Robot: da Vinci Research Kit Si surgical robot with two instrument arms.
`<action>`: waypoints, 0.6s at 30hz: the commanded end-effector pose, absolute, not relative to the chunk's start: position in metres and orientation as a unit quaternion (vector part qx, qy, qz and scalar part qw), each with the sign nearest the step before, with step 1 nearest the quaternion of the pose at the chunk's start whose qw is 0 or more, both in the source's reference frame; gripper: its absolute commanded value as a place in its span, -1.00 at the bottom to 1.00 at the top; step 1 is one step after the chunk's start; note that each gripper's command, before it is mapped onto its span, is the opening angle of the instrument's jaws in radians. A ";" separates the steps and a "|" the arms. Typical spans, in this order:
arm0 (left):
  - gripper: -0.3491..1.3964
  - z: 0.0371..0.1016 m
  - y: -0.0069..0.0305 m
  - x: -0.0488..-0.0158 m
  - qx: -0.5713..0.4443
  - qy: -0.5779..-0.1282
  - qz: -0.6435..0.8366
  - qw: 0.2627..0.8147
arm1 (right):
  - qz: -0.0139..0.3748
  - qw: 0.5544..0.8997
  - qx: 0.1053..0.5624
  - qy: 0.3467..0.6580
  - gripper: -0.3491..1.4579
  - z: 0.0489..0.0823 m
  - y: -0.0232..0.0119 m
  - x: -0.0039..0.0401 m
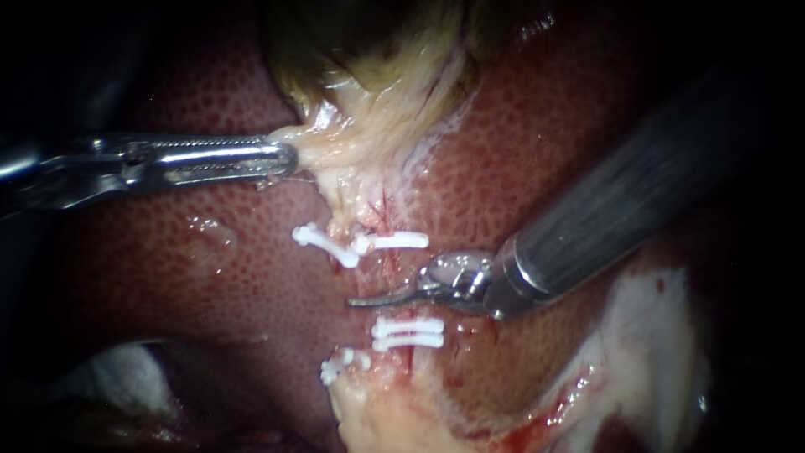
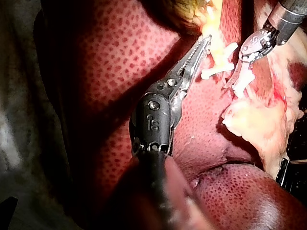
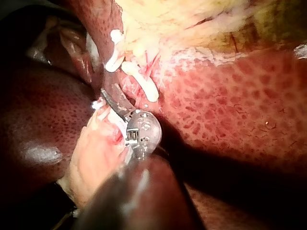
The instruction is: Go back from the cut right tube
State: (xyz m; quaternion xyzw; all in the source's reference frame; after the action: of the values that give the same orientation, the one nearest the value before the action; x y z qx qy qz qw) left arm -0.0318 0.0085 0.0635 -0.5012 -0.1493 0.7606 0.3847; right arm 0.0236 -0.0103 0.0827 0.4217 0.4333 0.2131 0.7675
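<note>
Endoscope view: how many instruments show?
2. The left instrument holds pale tissue below the gallbladder; the right instrument lies between the upper clips and lower clips. None looks hidden.

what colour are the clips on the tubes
White, against the dark red liver; the clips show best in the endoscope view.
</note>
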 end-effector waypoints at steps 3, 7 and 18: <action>-1.00 0.0634 0.0085 -0.0318 -0.501 -0.149 0.761 0.385 | 0.213 0.767 0.422 0.434 0.28 0.0826 -0.0103 0.0235; -1.00 0.0634 0.0085 -0.0318 -0.501 -0.149 0.761 0.385 | 0.212 0.767 0.422 0.434 0.28 0.0826 -0.0103 0.0234; -1.00 0.0636 0.0085 -0.0315 -0.502 -0.150 0.761 0.384 | 0.155 0.786 0.382 0.460 0.80 0.0809 -0.0113 0.0198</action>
State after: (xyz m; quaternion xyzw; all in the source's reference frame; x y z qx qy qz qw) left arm -0.0315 0.0086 0.0636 -0.5016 -0.1501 0.7606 0.3838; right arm 0.0192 -0.0113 0.0806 0.3741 0.4631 0.1499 0.7894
